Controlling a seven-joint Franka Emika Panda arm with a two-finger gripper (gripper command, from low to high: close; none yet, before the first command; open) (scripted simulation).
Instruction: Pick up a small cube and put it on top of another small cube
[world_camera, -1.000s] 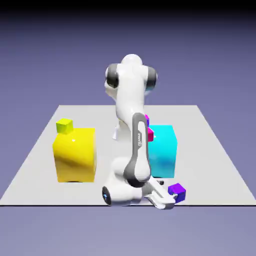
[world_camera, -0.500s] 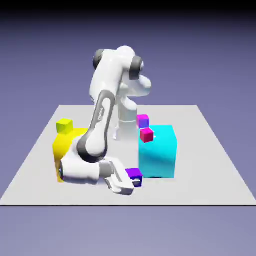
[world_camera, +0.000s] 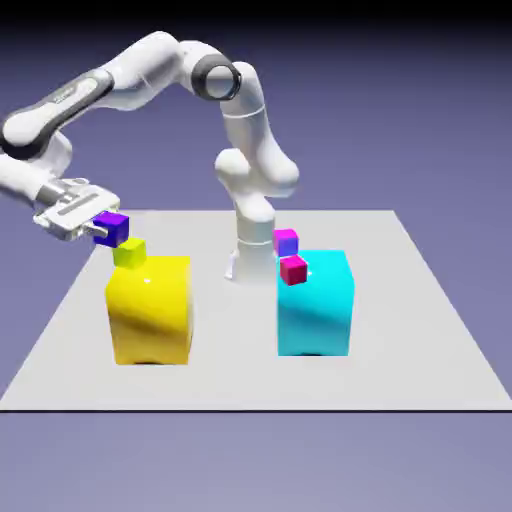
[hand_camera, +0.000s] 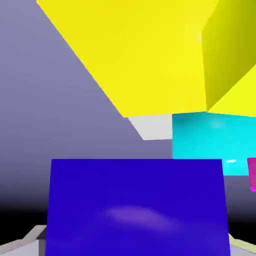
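The arm has swung from the table's near edge up to the exterior view's left, carrying the purple cube (world_camera: 111, 228). The gripper (world_camera: 95, 224) grips it between closed fingers, just above the yellow-green cube (world_camera: 129, 252), which sits atop the big yellow block (world_camera: 150, 308).

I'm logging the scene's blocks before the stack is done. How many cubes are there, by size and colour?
Big blocks: 2, the big yellow block and the big cyan block
Small cubes: 4, the purple cube in the gripper, the yellow-green cube, the magenta cube, the pink-red cube
Total: 6
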